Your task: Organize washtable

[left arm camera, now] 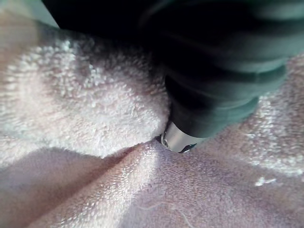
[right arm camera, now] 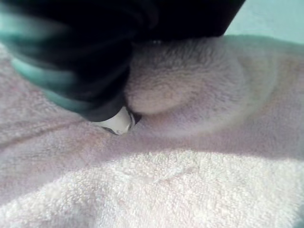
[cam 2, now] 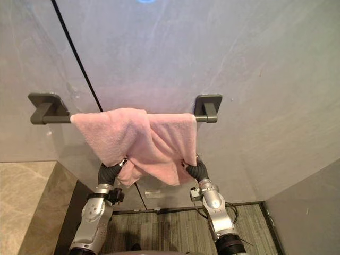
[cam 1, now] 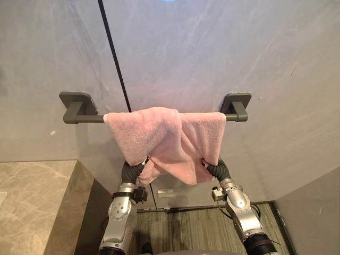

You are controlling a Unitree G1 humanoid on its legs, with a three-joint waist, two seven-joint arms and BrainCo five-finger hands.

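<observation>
Both my hands are up under the pink towel [cam 1: 164, 141], and they are closed. Of my left hand [cam 1: 133, 170] I see the dark ribbed cover going into the lower left fold of the towel. My right hand [cam 1: 218, 170] goes in the same way at the lower right fold. From the left wrist, the cover presses against the soft loops of the cloth, and a small silver part shows at its edge where two folds meet. The right wrist shows the same kind of picture.

The towel hangs over a dark grey bar [cam 1: 87, 119] that is fixed on the grey stone wall [cam 1: 223, 53]. It covers the bar from left of the middle up to the right bracket [cam 1: 236, 106]; the left end of the bar is bare. The cloth is not flat: the left part lies across the right part, and the bottom is bunched between my two hands. A thin dark line [cam 1: 113, 53] runs down the wall behind the towel. At the lower left is a beige stone counter [cam 1: 32, 202], and below is a striped floor [cam 1: 196, 228].
</observation>
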